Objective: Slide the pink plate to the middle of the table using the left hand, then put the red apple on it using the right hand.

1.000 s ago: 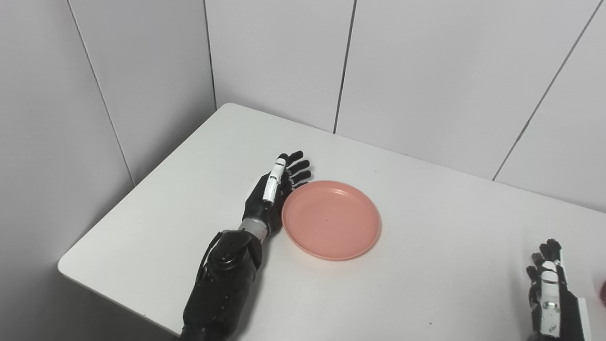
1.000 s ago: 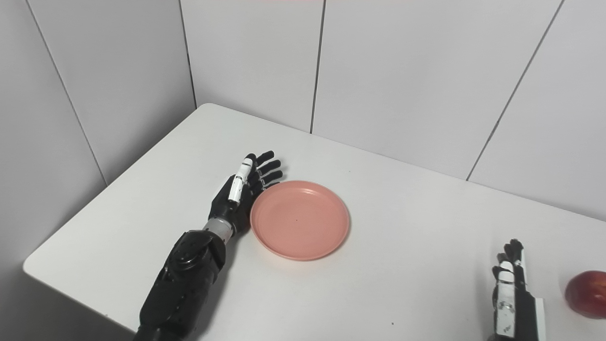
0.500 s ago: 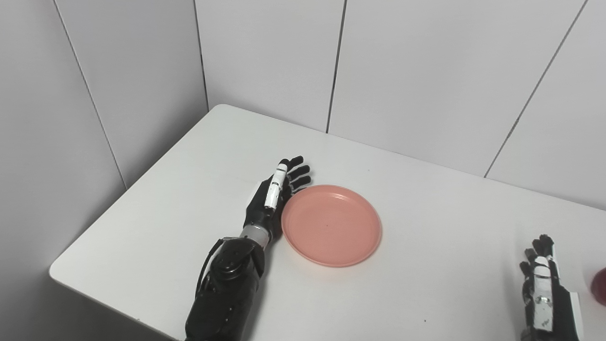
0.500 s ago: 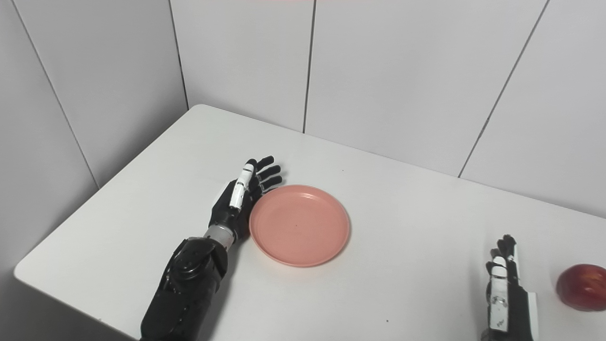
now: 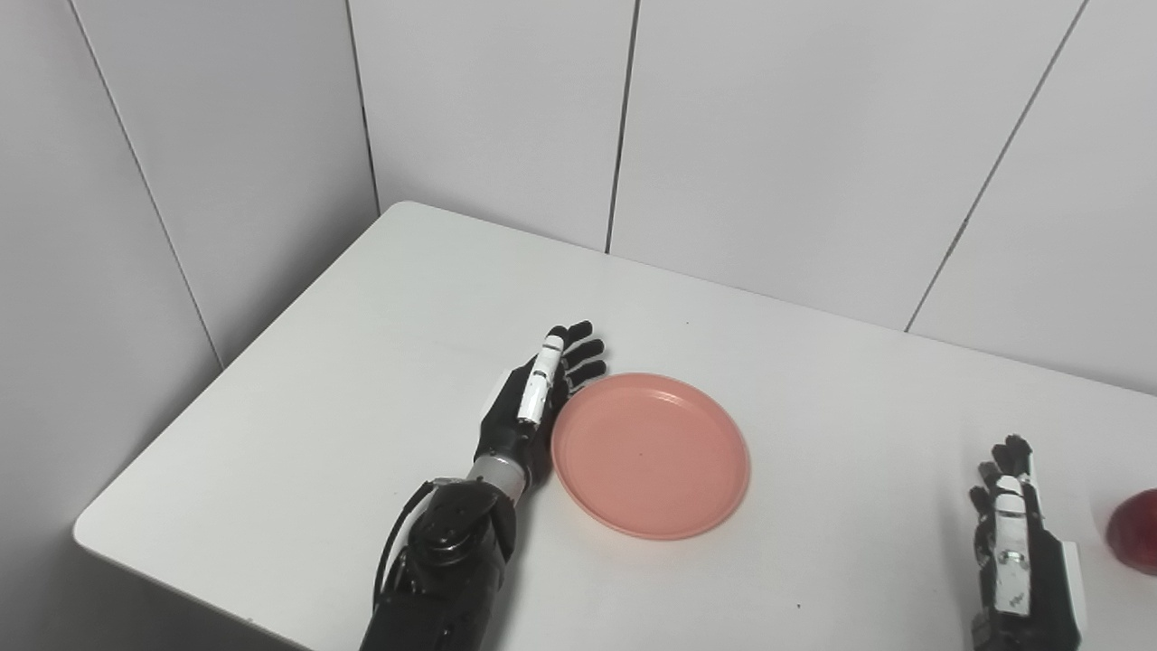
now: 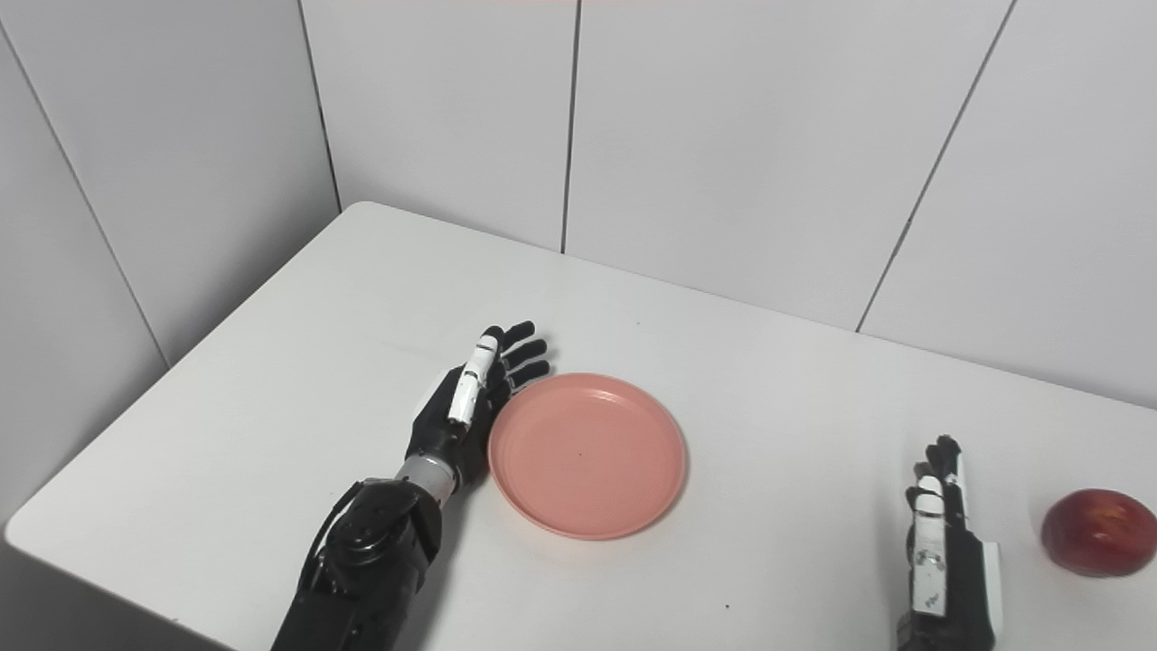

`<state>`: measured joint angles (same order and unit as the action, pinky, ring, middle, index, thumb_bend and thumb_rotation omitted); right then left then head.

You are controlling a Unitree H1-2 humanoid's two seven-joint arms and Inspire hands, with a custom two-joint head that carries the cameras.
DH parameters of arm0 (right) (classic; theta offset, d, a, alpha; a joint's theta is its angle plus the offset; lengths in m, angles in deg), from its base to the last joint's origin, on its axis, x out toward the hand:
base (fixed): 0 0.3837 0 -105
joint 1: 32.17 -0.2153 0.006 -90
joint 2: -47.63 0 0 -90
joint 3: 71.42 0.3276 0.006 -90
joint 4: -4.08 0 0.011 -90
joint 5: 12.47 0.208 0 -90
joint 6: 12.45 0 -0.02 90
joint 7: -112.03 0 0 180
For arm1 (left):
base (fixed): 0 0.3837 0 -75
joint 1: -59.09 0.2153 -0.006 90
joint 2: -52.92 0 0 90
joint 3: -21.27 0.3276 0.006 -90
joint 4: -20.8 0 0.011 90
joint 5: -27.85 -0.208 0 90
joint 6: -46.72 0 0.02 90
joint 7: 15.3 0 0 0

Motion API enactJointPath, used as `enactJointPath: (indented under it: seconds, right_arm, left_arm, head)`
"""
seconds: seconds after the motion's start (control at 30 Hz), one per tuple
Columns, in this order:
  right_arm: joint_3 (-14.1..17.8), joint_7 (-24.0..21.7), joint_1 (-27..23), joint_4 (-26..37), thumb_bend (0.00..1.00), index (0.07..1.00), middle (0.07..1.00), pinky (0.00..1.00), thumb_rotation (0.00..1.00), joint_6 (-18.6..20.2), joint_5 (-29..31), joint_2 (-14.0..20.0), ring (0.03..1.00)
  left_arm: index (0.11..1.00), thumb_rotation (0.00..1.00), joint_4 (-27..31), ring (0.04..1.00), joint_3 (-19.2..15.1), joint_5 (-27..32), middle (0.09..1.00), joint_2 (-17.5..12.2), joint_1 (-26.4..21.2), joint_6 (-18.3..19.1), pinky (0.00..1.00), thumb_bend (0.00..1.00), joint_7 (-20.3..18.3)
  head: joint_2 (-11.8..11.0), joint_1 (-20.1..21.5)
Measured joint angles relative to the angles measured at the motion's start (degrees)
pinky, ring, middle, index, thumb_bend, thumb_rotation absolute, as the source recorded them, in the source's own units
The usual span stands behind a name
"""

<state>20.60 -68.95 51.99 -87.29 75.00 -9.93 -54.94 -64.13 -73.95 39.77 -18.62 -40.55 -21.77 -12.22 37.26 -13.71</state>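
My left robot hand [image 5: 529,405] stands on its edge, fingers straight and apart, touching the pink plate [image 5: 651,455]. My right robot hand [image 6: 940,533] waits open beside the apple [image 6: 1097,532].

red apple [image 5: 1135,542] cut by right edge (left eye view) | right robot hand [image 6: 945,542] wrist cropped
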Motion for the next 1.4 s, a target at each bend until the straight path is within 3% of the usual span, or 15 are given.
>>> enactJointPath:
  seconds: [0.53, 0.83, 1.0, 1.4]
  right_arm:
    - [-0.7, 1.7, 0.5, 0.7, 0.13, 0.964, 0.961, 0.97, 1.0, 0.0, -3.3, -1.3, 0.94]
    - [-1.4, 2.1, 0.9, 1.3, 0.15, 0.955, 0.947, 0.97, 1.0, 0.0, -4.3, -2.4, 0.912]
    - [-1.5, 2.2, 1.2, 1.8, 0.16, 0.962, 0.952, 1.0, 1.0, 0.0, -4.3, -3.0, 0.916]
    - [-1.9, 3.0, 1.2, 2.0, 0.17, 0.96, 0.952, 0.95, 1.0, 0.2, -5.7, -4.0, 0.924]
  left_arm:
    - [0.851, 1.0, 2.4, 0.857, 2.7, -1.8, 0.866, 1.8, 1.7, 1.5, 0.84, 0.34, 0.4]
    - [0.857, 1.0, 3.1, 0.86, 4.9, -3.7, 0.87, 3.6, 2.2, 2.1, 0.84, 0.34, 0.9]
    - [0.874, 1.0, 3.2, 0.877, 6.2, -3.8, 0.889, 3.8, 2.3, 2.2, 0.85, 0.35, 0.9]
    - [0.882, 1.0, 3.0, 0.891, 8.8, -3.8, 0.898, 3.9, 2.3, 2.2, 0.87, 0.35, 0.0]
  head:
    - [1.7, 4.0]
    - [2.7, 6.6]
    - [3.3, 7.7]
    - [4.4, 10.6]
